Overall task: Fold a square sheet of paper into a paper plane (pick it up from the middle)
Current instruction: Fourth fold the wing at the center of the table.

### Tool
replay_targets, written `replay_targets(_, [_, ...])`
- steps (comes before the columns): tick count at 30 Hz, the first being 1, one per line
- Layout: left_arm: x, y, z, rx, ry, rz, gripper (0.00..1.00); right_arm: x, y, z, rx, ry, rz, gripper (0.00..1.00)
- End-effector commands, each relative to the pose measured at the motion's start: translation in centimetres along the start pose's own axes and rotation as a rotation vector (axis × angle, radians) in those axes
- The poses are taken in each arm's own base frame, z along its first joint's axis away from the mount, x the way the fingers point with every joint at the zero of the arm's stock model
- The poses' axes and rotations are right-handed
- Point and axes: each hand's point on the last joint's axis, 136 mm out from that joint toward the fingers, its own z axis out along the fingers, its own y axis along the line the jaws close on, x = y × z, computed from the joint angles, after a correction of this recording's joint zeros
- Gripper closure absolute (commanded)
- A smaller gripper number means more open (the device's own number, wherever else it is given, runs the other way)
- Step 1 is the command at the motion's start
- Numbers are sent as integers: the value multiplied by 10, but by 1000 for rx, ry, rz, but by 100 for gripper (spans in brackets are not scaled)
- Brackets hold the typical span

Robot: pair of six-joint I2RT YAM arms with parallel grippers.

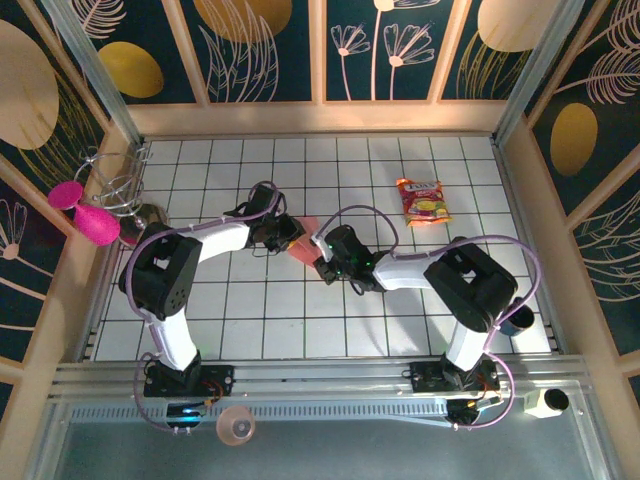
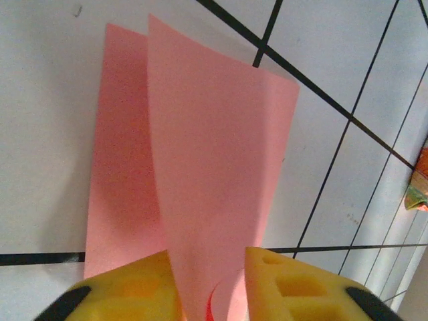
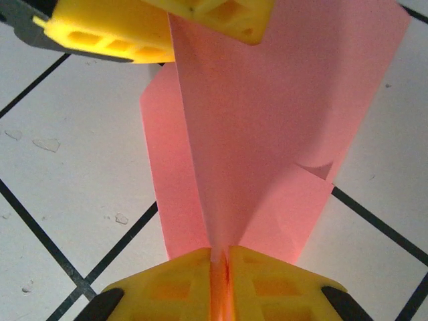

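Salmon-pink paper (image 3: 267, 120), smooth, creased, between yellow left gripper (image 2: 208, 259) and right gripper (image 3: 223, 254)

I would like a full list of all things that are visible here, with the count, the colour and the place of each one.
square sheet of paper: one, salmon pink, folded, between both grippers at the middle of the table
snack packet: one, red and yellow, flat on the far right tiles
vase-like object: one, magenta, at the left wall
wire rack: one, silver, far left corner, beside the vase-like object
cup: one, translucent pinkish, on the near ledge
table: one, white tiles with dark lines
left gripper: one, yellow fingers, jaws apart around the paper
right gripper: one, yellow fingers, shut on the paper's fold
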Motion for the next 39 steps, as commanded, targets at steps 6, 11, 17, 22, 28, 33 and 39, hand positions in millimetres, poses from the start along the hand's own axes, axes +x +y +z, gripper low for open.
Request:
replay_targets(6, [1,-1,-3,0,14,-26,92,-11,0,-2,25,-22,34,72])
replay_targets(11, [-2,-11,-11,56,-18,-75,97,-21,1,-10,50,-31,150,65])
replay_targets(17, [0,-11,-10,81,-13,-115,100,-13,-3,0,148,1,213,63])
replay_targets(22, [-1,-10,-10,76,-18,-121,100,-10,-8,6,211,22,210,63])
replay_targets(28, [0,-10,-9,75,-17,-127,100,-5,-9,8,238,33,209,67])
replay_targets(33, [-1,-9,-8,73,-18,-128,100,-5,-7,8,241,32,195,73])
replay_targets(39, [0,-8,-8,68,-19,-130,99,-12,-5,7,253,21,186,72])
